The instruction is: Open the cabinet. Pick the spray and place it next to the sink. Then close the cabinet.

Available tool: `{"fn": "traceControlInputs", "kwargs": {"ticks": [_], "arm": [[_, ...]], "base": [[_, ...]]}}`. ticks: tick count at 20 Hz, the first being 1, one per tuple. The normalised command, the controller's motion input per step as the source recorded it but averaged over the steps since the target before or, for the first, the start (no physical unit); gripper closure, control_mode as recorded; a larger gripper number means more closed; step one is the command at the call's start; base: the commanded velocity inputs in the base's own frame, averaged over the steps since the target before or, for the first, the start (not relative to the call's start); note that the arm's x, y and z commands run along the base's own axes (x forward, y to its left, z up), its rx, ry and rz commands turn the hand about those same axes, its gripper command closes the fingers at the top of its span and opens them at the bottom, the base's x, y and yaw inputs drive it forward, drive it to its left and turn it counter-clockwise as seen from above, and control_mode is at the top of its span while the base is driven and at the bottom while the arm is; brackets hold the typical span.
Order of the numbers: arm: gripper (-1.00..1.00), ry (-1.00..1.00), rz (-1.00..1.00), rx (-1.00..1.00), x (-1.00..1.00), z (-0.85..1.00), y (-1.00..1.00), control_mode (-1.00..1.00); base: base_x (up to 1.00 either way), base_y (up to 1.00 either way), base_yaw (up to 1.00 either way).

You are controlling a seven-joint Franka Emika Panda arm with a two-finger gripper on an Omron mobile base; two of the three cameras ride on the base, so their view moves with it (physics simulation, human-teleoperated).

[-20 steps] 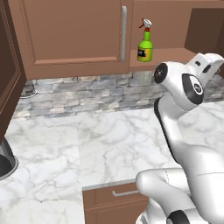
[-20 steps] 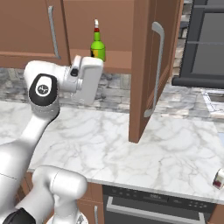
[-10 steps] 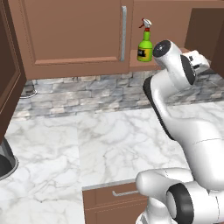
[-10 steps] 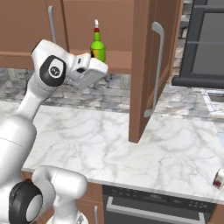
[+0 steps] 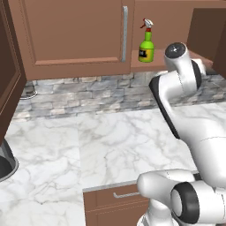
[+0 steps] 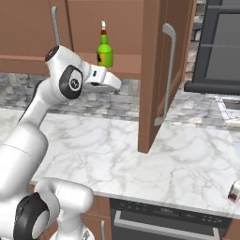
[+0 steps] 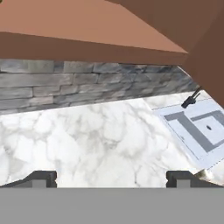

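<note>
The spray (image 5: 147, 42) (image 6: 104, 47), a green bottle with a white trigger and red tip, stands upright on the bottom shelf of the cabinet (image 6: 126, 28). The cabinet's right door (image 6: 157, 75) hangs open, its silver handle (image 6: 168, 70) facing out. My gripper (image 6: 114, 84) (image 7: 110, 178) sits just below and in front of the shelf, a little right of the spray and apart from it. It is open, with nothing between its fingertips (image 7: 41, 177). In the hand view the sink (image 7: 199, 131) and its dark faucet (image 7: 190, 101) lie to the right on the marble.
The left cabinet door (image 5: 70, 35) is shut. A marble counter (image 5: 110, 145) runs under a stone backsplash (image 5: 88, 90). A dark appliance (image 6: 220, 47) hangs at the right, and a small can (image 6: 234, 191) stands near the counter's front right. A dark round object (image 5: 4, 163) sits at the far left.
The arm's elbow has swung up and in toward the cabinet. The hand has shifted slightly right beneath the shelf; the spray and the doors have not moved.
</note>
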Motion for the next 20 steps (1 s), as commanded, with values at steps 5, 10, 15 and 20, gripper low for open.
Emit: {"fn": "traceControlInputs", "kwargs": {"ticks": [5, 10, 15, 20], "arm": [[-1.00, -0.13, 0.22, 0.09, -0.01, 0.08, 0.00, -1.00], [-1.00, -0.13, 0.29, 0.13, 0.00, 0.41, 0.00, -1.00], [-1.00, -0.05, 0.34, 0.20, 0.00, 0.37, 0.00, -1.00], [-1.00, 0.00, 0.24, 0.26, 0.22, 0.27, 0.00, -1.00]], "base": [[0.00, 0.00, 0.00], [0.00, 0.00, 0.00], [0.00, 0.00, 0.00], [0.00, 0.00, 0.00]]}}
